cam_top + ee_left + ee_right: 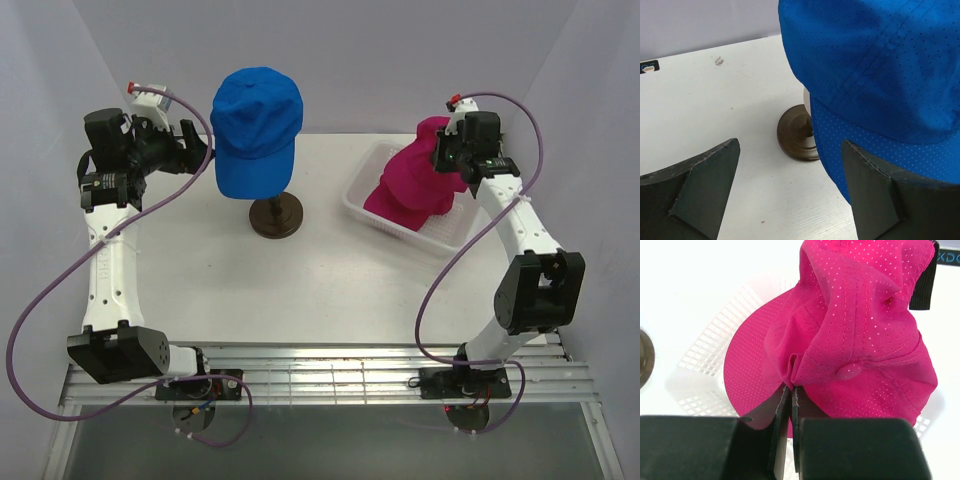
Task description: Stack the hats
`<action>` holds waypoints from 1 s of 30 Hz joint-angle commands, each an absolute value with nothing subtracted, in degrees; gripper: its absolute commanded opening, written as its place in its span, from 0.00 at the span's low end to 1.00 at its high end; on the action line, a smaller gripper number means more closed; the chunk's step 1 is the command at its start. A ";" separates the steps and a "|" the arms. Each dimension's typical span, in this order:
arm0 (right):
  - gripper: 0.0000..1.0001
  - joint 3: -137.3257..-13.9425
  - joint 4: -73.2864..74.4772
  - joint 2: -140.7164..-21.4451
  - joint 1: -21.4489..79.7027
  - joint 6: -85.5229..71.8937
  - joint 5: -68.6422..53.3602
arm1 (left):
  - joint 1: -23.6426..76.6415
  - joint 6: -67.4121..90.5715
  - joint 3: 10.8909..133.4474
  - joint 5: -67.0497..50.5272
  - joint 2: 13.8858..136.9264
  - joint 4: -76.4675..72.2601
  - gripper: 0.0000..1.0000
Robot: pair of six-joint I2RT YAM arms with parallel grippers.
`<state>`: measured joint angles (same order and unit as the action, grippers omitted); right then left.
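Note:
A bright blue hat (257, 130) sits on a mannequin head above a dark round stand (276, 216). My left gripper (195, 150) hovers at the hat's left side, open and empty. In the left wrist view the blue hat (875, 65) fills the upper right, its brim next to my right finger, with the left gripper (790, 145) spread wide over the stand (797, 139). My right gripper (447, 150) is shut on a fold of a magenta pink hat (410, 185) raised over the basket. In the right wrist view the right gripper (791, 387) pinches the pink hat (855, 330) at its crown. Whether the pink fabric is one hat or two, I cannot tell.
A white mesh basket (365, 190) stands at the back right of the white table, under the pink fabric; its mesh (705, 350) shows left of the brim. Purple cables loop beside both arms. White walls close in the back and sides.

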<state>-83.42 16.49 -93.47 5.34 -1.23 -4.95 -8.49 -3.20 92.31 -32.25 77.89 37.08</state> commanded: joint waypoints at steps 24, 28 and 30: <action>0.08 -104.94 7.57 -74.36 26.52 5.63 -15.30 | -9.23 4.03 108.55 -75.40 76.20 45.54 0.98; 0.08 -106.78 4.76 -75.14 33.30 6.15 -13.19 | -8.53 10.08 106.26 -79.45 75.59 40.00 0.98; 0.08 -107.84 3.78 -76.72 37.41 6.68 -11.00 | -8.18 13.78 104.08 -81.02 75.41 35.44 0.98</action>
<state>-104.55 9.74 -75.81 33.34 5.41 -13.89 -8.73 6.96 105.60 -74.48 77.25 42.61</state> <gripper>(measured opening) 0.081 0.979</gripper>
